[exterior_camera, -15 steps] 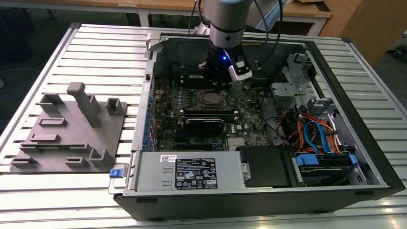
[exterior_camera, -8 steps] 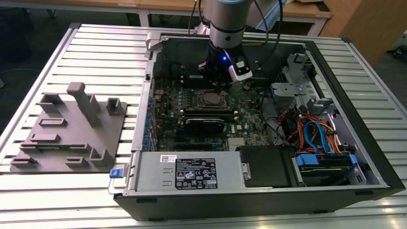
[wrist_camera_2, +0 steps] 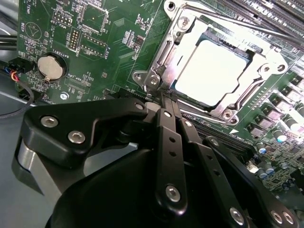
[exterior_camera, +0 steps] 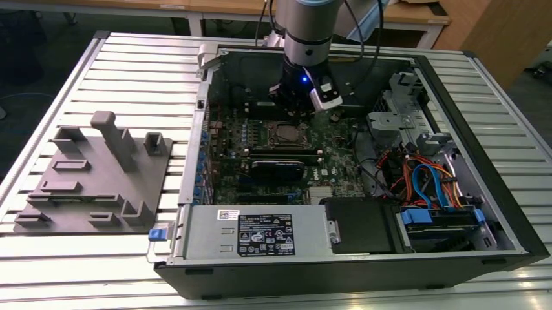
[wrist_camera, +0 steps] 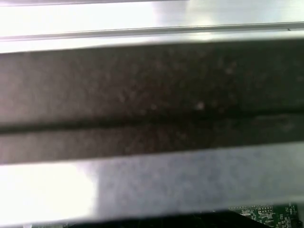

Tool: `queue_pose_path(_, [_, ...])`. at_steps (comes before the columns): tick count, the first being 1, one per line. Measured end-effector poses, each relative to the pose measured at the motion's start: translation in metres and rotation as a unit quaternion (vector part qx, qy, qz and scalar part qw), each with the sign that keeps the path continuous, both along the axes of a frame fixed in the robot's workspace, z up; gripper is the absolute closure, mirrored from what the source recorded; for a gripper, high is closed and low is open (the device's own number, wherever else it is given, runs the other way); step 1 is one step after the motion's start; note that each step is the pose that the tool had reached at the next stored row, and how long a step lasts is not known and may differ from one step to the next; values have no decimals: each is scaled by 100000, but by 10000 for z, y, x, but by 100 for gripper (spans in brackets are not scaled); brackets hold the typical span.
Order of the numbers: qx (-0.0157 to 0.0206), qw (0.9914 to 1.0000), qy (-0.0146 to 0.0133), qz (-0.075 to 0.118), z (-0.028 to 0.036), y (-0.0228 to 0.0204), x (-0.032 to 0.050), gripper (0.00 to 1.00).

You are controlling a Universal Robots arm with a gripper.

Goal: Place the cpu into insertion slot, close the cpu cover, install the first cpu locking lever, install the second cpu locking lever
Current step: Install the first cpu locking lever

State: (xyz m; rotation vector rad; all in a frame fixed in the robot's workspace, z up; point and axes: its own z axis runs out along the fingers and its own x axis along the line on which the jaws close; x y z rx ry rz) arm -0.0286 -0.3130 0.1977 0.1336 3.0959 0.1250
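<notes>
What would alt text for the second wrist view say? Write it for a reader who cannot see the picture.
A pale silver cpu sits in the insertion slot of a green motherboard, with the silver cpu cover closed over its edges. The black gripper, fingers together, reaches to the cover's near corner. A round coin battery lies off to one side.

The arm (exterior_camera: pixel 306 29) is a grey cylinder with a darker band, and black cables run down beside it at 1 o'clock. A small blue light glows on the black wrist block, with a white box fixed at its 4 o'clock. The gripper (wrist_camera_2: pixel 167 97) is matt black, built of flat jointed links fastened by shiny round silver screws.
</notes>
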Motion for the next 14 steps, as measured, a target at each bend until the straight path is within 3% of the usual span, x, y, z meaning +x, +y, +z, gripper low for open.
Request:
queue_pose_path(8, [-36, 100000, -13, -8, -8, 0, -3, 89])
queue_pose_path(14, [35, 100000, -2, 0, -3, 0, -53, 89])
